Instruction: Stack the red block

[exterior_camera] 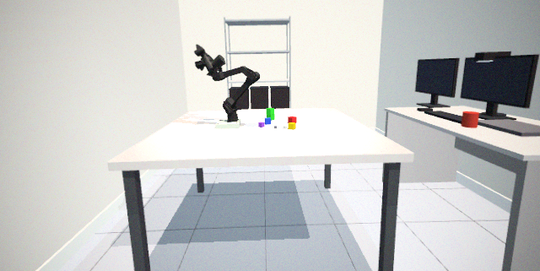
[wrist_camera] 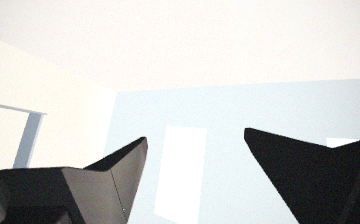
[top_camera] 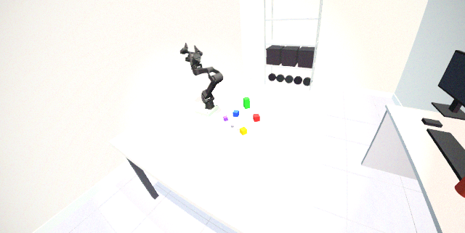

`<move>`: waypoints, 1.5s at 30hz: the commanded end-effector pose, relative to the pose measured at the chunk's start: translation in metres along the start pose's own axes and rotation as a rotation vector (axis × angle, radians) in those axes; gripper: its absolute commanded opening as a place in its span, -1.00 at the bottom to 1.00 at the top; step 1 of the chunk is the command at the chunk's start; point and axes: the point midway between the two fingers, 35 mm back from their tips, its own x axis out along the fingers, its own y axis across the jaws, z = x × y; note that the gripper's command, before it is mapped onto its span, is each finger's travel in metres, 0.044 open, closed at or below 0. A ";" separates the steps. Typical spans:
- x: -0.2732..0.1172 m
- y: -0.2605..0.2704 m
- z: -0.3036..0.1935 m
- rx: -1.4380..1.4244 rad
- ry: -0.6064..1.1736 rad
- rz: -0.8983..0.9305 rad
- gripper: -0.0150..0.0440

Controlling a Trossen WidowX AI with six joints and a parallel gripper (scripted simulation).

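The red block (top_camera: 256,117) (exterior_camera: 292,119) sits on the table, apart from the green tower and to its right in the top and exterior views. The green tower (top_camera: 246,103) (exterior_camera: 270,114) stands upright, taller than the blocks around it, with nothing on top. My gripper (top_camera: 191,46) (exterior_camera: 197,56) (wrist_camera: 195,137) is open and empty, raised high above the table and well to the left of the blocks, tilted upward. The wrist view shows only the two spread fingers, walls and ceiling; neither the red block nor the tower is in it.
A blue block (top_camera: 236,113) (exterior_camera: 267,121) and a smaller purple block (top_camera: 225,118) (exterior_camera: 261,124) lie between the arm's base and the red block. A yellow block (top_camera: 243,131) (exterior_camera: 292,126) lies nearer the cameras. A tiny grey object (top_camera: 232,126) (exterior_camera: 275,127) lies near the purple block.
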 end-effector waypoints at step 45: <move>-0.003 0.316 -0.096 -0.035 0.109 1.020 1.00</move>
